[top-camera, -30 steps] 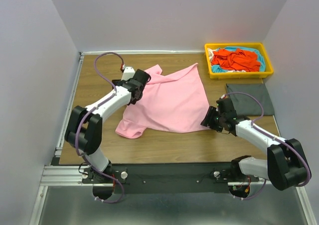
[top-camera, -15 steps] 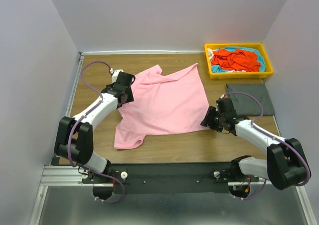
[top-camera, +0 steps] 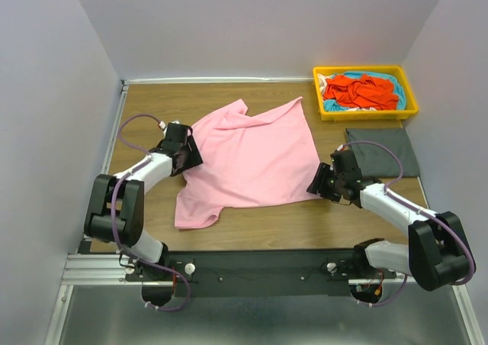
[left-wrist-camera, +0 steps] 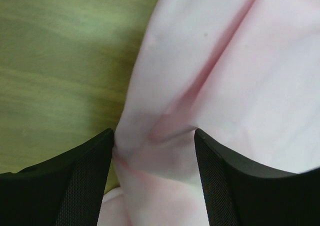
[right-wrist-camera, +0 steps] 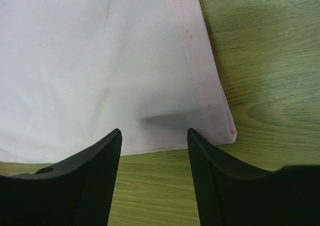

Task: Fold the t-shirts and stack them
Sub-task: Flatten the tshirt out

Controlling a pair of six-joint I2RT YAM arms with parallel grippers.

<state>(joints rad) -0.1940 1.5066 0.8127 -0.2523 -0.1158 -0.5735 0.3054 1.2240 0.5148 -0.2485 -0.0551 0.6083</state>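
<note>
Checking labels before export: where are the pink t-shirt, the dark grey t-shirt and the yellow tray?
pink t-shirt (top-camera: 252, 158), top external view, middle of the spread body panel.
dark grey t-shirt (top-camera: 408, 156), top external view, right part of the folded shirt.
yellow tray (top-camera: 366, 116), top external view, near rim.

A wooden table (top-camera: 252, 219) with a brown grain running side to side fills the middle of the overhead view. A rectangular yellow plastic tray (top-camera: 370, 115) with a raised rim sits on the table's far right corner, its long side parallel to the table's far edge. A silver metal rail (top-camera: 107, 162) runs along the table's left edge, and a wider slotted aluminium beam (top-camera: 91, 267) lies across the table's near edge. Below the table's near edge is a dull grey metal sheet (top-camera: 267, 322). Plain pale walls (top-camera: 259, 24) rise from the table's far, left and right sides.
</note>
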